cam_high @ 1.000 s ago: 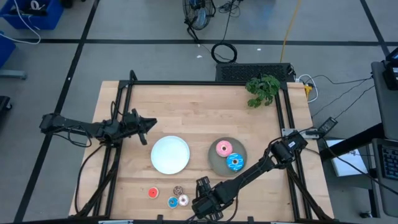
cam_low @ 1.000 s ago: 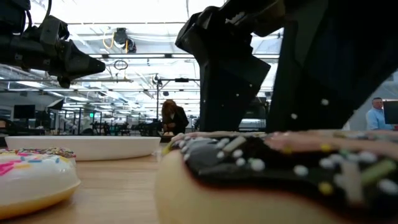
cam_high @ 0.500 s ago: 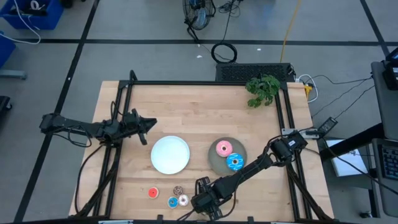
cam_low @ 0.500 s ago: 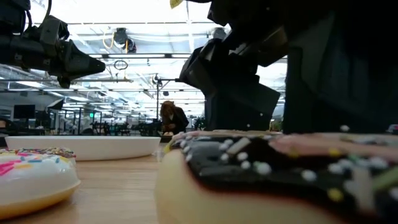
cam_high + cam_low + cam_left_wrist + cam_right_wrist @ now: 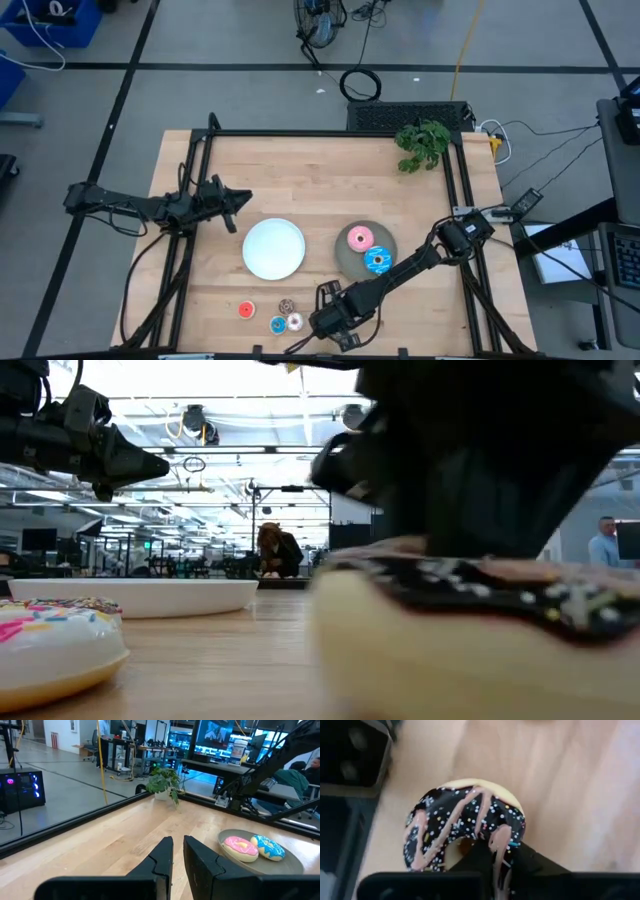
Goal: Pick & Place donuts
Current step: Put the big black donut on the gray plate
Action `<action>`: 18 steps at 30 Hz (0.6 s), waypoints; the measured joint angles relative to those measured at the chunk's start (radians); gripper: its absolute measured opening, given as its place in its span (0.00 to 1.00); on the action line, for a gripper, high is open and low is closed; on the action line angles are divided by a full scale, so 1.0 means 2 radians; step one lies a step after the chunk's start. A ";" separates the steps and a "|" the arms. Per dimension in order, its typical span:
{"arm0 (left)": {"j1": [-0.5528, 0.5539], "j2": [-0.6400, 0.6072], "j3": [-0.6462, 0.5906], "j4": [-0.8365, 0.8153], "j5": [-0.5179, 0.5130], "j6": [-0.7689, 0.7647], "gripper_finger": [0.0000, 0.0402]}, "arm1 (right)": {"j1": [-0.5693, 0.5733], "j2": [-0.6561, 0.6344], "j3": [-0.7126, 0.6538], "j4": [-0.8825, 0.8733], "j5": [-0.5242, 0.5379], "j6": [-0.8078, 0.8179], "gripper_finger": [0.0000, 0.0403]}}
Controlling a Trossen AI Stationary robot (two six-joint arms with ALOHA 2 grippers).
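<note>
A brown-sprinkled donut (image 5: 465, 827) with pink drizzle sits at the table's front edge, with my right gripper (image 5: 500, 852) shut on it. In the high view the right gripper (image 5: 335, 318) covers it. In the low view the donut (image 5: 480, 630) fills the right side. A pink donut (image 5: 360, 238) and a blue donut (image 5: 378, 261) lie flat on the grey plate (image 5: 345, 262). Tiny red (image 5: 246, 309), brown (image 5: 286, 304), blue (image 5: 277, 324) and white (image 5: 294, 321) donuts lie on the wood. My left gripper (image 5: 240, 200) hovers slightly open at mid-left. My right gripper has one finger in the donut's hole (image 5: 472, 852) and the other outside the ring (image 5: 535, 865), pinching the ring's iced side (image 5: 502, 845) between them. The fingers come from above, pointing down. Whether the donut is off the wood I cannot tell.
A white plate (image 5: 273, 248) lies left of the grey plate. A potted plant (image 5: 422, 143) stands at the far right corner. The black frame rails (image 5: 330, 134) run along the table's far, left and right sides. People show in the room beyond the table.
My right gripper has come down over the brown-sprinkled donut and shut on it, one finger in the hole. The donut has shifted a little toward the table's right.
</note>
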 joint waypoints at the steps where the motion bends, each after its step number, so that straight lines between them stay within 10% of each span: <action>1: 0.000 0.000 0.000 -0.001 0.000 0.000 0.13 | 0.000 -0.006 -0.001 -0.008 0.004 -0.002 0.03; 18: 0.000 0.000 0.000 -0.007 0.000 -0.002 0.13 | 0.009 -0.200 -0.042 -0.071 0.049 0.009 0.04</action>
